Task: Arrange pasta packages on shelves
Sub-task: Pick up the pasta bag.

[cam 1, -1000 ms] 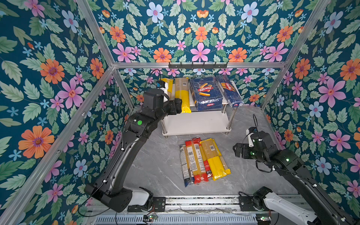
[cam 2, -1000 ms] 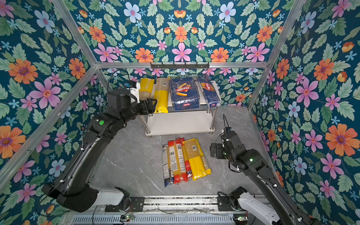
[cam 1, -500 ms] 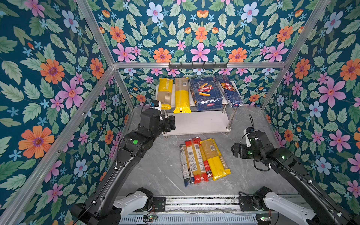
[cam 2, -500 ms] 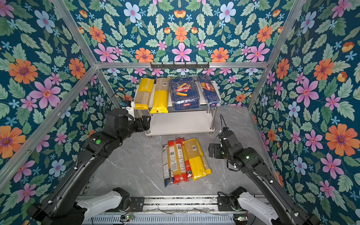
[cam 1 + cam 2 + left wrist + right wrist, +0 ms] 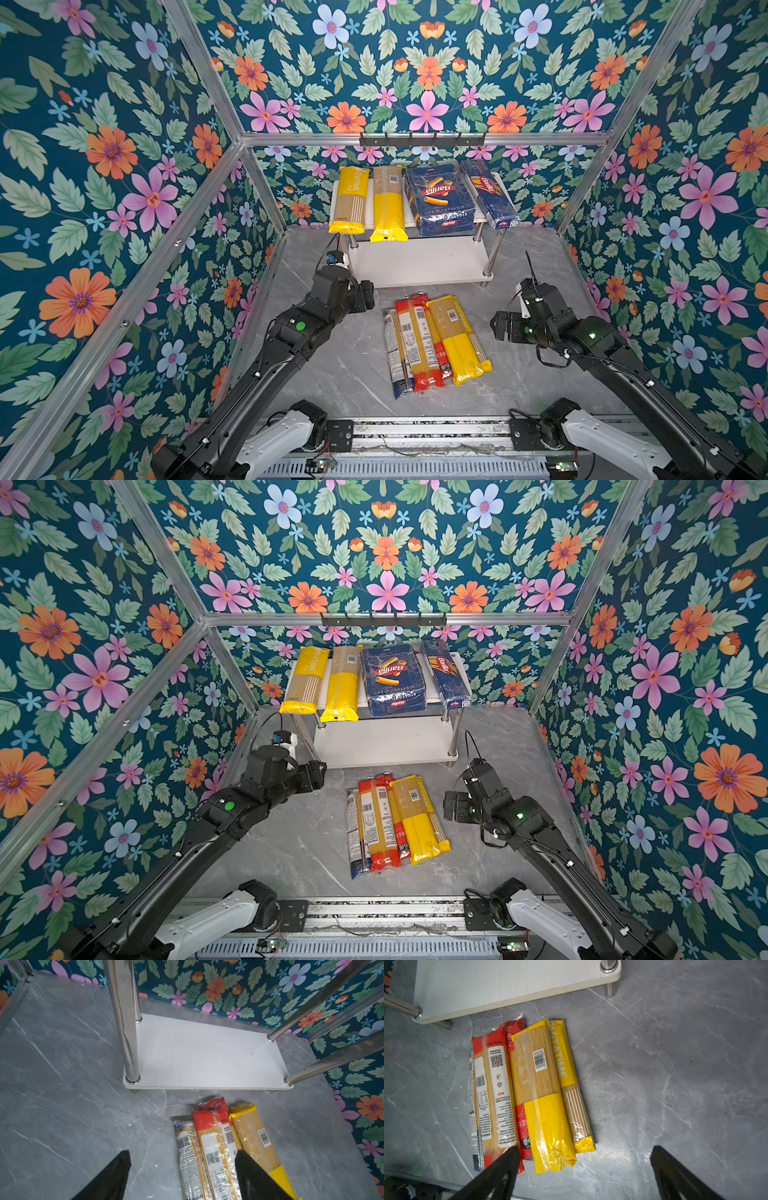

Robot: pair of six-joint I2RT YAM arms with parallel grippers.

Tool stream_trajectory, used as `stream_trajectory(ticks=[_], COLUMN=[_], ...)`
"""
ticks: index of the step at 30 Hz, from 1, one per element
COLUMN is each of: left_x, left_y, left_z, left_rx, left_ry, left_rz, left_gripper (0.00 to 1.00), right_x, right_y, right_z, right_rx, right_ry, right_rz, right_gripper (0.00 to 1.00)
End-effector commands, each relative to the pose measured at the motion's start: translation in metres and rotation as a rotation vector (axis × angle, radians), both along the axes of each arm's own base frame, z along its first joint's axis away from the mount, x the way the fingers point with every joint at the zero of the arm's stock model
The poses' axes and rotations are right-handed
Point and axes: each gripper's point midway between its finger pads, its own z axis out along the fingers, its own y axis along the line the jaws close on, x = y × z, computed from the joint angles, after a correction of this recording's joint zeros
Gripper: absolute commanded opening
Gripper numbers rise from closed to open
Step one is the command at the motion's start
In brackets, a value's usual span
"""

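On the top board of the rack (image 5: 500, 185) lie four packs side by side: two yellow spaghetti bags (image 5: 350, 199), a wide dark-blue rigatoni bag (image 5: 439, 200), a long blue spaghetti pack (image 5: 488, 194); the lower board (image 5: 207, 1053) is bare; near it on the grey floor (image 5: 332, 374) lies a bundle (image 5: 432, 340) of perhaps five long red, yellow and clear-blue packs; left gripper (image 5: 182, 1178) and right gripper (image 5: 585, 1172) hang with fingers spread, holding nothing.

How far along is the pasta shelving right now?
Four packs lie on the top shelf: two yellow spaghetti bags, the rigatoni bag and the blue spaghetti pack. Nothing is in hand: left gripper and right gripper are open. The floor pile remains; the lower shelf is bare.
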Motion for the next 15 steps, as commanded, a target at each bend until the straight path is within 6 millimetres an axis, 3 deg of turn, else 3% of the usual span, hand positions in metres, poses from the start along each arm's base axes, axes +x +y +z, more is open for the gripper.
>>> stream_trajectory(ticks=[1, 9, 15], left_x=[-0.002, -0.024, -0.038], left_y=[-0.015, -0.063, -0.081], left_z=[-0.011, -0.071, -0.110], left_rx=[-0.056, -0.029, -0.032], left_ry=[0.006, 0.099, 0.153], left_rz=[-0.008, -0.099, -0.141], left_gripper=[0.80, 0.80, 0.80], right_x=[-0.003, -0.016, -0.022], right_y=[0.006, 0.010, 0.008], right_z=[-0.007, -0.033, -0.038], right_rx=[0.042, 0.089, 0.094], right_ry=[0.024, 0.091, 0.100], right_rz=[-0.002, -0.008, -0.012], right_gripper=[0.99, 0.97, 0.98])
